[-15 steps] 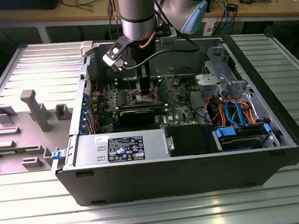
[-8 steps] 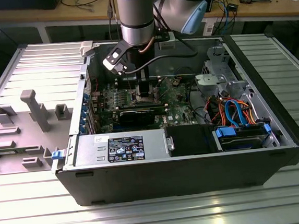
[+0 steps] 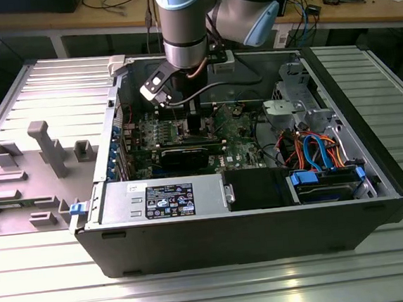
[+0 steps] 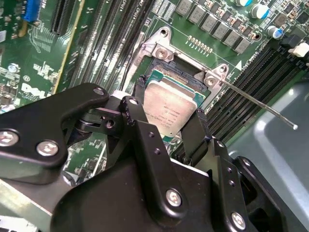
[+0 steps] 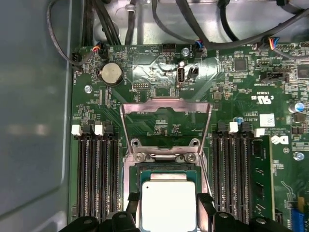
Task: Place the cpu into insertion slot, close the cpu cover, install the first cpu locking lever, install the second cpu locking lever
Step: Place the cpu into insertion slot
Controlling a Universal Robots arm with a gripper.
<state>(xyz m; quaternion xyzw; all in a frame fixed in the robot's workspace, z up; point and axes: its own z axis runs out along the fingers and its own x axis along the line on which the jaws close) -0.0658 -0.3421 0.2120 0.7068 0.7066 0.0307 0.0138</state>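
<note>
The gripper [image 4: 169,110] pinched the cpu [image 4: 170,102] at the insertion slot [image 4: 169,76]; the first wrist view showed the cpu cover [image 5: 164,102] raised.

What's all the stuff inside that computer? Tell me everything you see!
case: one, black, open, on the metal table.
board: one, green, inside the case.
slot: one, dark, on the board.
cpu: one, silver-grey, held at the slot.
cover: one, silvery, standing open at the slot's edge.
lever: one, silver, sticking out beside the slot.
memory slots: two banks, black, either side of the slot.
battery: one, silver, round, on the board.
cables: several, blue and orange, in the case at the exterior view's right.
gripper: one, black, shut on the cpu.
arm: one, grey and blue, reaching into the case.
</note>
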